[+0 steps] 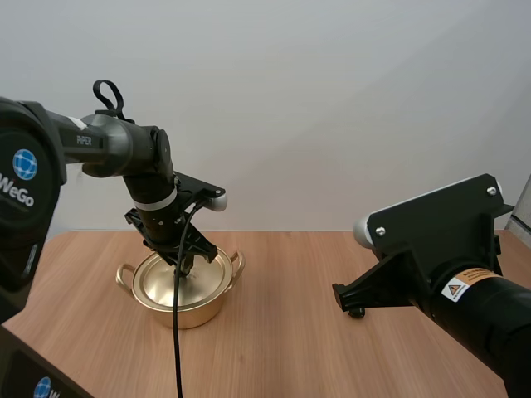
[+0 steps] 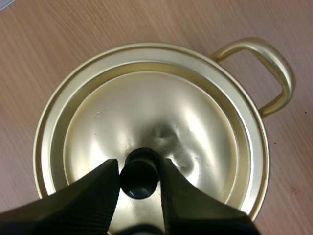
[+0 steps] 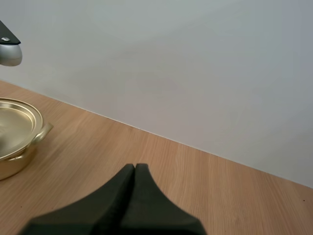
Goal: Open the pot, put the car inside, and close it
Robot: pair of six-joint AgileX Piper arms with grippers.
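A gold pot [image 1: 184, 313] with two side handles stands on the left half of the wooden table, its gold lid [image 1: 158, 283] seated on it. My left gripper [image 1: 184, 265] reaches down onto the lid's middle. In the left wrist view the ribbed fingers [image 2: 105, 188] press both sides of the black knob [image 2: 139, 175] on the lid [image 2: 146, 107]. My right gripper [image 1: 342, 297] hovers well above the table's right half, its fingers together as one dark wedge [image 3: 135, 167] with nothing between them. The pot [image 3: 17, 147] lies well off to its left.
Bare wooden table [image 1: 282, 348] spreads between the pot and the right arm. A pale wall runs along the table's back edge. One pot handle [image 2: 274, 73] juts out beyond the lid's rim.
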